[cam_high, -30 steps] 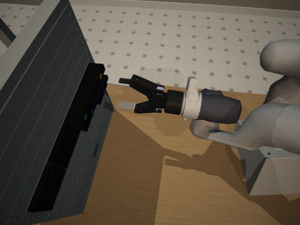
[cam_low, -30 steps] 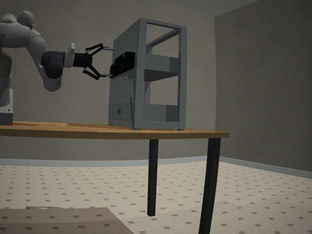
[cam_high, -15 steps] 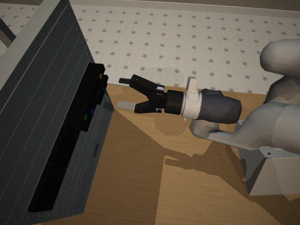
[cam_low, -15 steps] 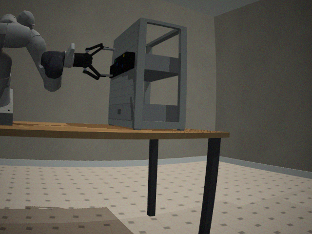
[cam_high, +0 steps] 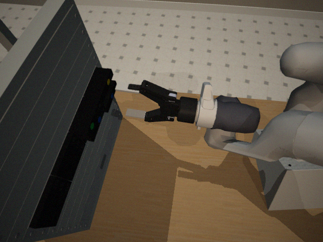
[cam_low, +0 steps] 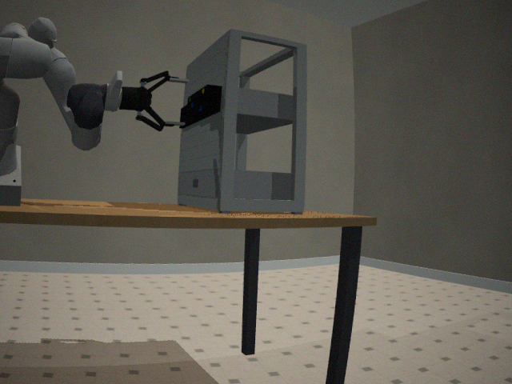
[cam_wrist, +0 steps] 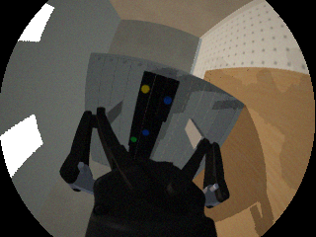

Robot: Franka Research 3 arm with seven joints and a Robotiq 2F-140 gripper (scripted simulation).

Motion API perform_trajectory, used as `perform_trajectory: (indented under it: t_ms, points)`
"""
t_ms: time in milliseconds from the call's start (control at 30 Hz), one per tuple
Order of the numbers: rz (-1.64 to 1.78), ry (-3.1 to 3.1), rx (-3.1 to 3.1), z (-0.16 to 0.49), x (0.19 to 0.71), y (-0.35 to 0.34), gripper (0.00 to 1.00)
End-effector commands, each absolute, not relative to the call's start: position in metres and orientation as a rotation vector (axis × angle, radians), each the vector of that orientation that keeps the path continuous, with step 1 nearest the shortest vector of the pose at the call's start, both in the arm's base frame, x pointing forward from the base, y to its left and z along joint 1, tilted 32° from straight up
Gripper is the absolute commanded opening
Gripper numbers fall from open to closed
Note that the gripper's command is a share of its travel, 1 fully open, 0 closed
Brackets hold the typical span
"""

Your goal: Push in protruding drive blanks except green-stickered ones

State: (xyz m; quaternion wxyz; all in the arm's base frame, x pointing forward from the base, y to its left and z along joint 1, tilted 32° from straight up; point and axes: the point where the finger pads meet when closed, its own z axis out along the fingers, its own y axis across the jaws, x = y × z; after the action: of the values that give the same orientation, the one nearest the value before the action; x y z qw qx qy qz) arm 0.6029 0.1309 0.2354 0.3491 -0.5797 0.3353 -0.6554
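Rack (cam_high: 65,47) (cam_low: 229,124) (cam_wrist: 109,79): one, grey, upright on the tabletop (cam_high: 208,208) (cam_low: 289,221) (cam_wrist: 286,109), to the right of the arm (cam_high: 276,135) (cam_low: 33,58).

Drive blanks (cam_high: 88,104) (cam_low: 213,99) (cam_wrist: 153,109): black, in a band across the rack's front. Stickers, four: yellow (cam_high: 108,81) (cam_low: 202,90) (cam_wrist: 145,89) high at the near right; one blue (cam_high: 112,96) (cam_low: 201,108) (cam_wrist: 168,100) below it; a second blue (cam_high: 99,119) (cam_low: 192,106) (cam_wrist: 145,132) farther left; green (cam_high: 92,126) (cam_low: 190,99) (cam_wrist: 133,139) above that one. The stickered group appears proud of the front; each blank's exact reach cannot be told.

Claw (cam_high: 130,100) (cam_low: 186,102) (cam_wrist: 155,115): spread wide, nothing held, a little short of the rack, one finger above the other.

Step in hand, as judged: lining up before a push; no blank is being pressed. Next move: draw the fingers together, aim at the middle of a yellow or blue blank, and press straight and slowly until it latches. Cautions: green is exempt and close by; an off-centre or hard shove could slide or tip the loose rack.
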Motion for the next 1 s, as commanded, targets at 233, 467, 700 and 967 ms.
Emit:
perform_trajectory:
  t_ms: [233,467,700,967]
  points:
    - [-1.694,0.869,-1.501,0.2360,0.6029,0.1314,1.00]
    - [-1.694,0.869,-1.501,0.2360,0.6029,0.1314,0.00]
    - [-1.694,0.869,-1.501,0.2360,0.6029,0.1314,0.00]
    - [-1.694,0.869,-1.501,0.2360,0.6029,0.1314,0.00]
